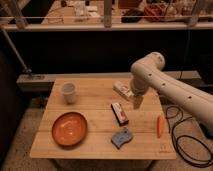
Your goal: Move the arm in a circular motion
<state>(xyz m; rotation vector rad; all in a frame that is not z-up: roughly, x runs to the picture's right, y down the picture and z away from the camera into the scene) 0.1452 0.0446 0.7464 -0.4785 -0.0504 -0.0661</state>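
Arm reaches over the table, and we see its end effector hanging just right of a dark bar, though we cannot tell its grip.

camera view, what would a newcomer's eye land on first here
The large cream-white arm dominates, reaching in from the right with its end effector hanging above the right-centre of the wooden table. After that, the bright orange bowl at the table's front left stands out against the pale wood.
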